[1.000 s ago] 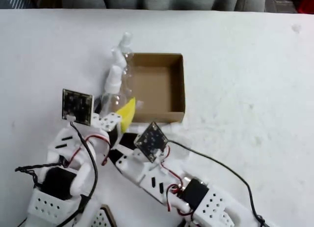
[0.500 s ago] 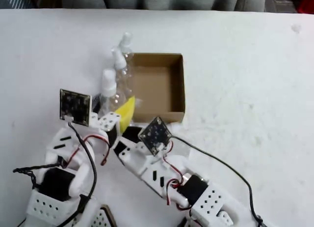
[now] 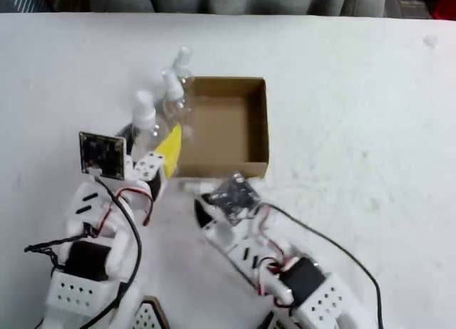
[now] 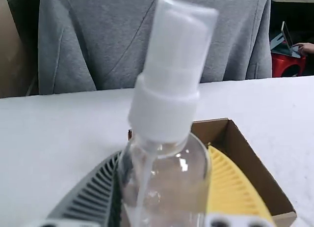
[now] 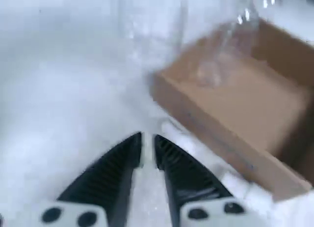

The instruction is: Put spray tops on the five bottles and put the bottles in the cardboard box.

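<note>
My left gripper [image 3: 148,138] is shut on a clear bottle [image 3: 144,110] with a white spray top, held upright just left of the open cardboard box [image 3: 258,129]. In the left wrist view the bottle [image 4: 164,173] sits between the grey and yellow fingers, its spray top [image 4: 171,74] upright, and the box [image 4: 252,163] lies behind. Two more capped bottles [image 3: 173,92] stand at the box's left wall; I cannot tell whether they are inside it. My right gripper [image 3: 199,197] is low in front of the box, shut on nothing [image 5: 148,141].
The white table [image 3: 356,94] runs wide to the right of and behind the box. Blurred clear bottles [image 5: 221,45] show above the box wall [image 5: 216,124] in the right wrist view. Grey cloth hangs past the table's far edge.
My left arm has carried the bottle to the left, away from the box's front corner. My right arm has drawn back from the bottle to the right.
</note>
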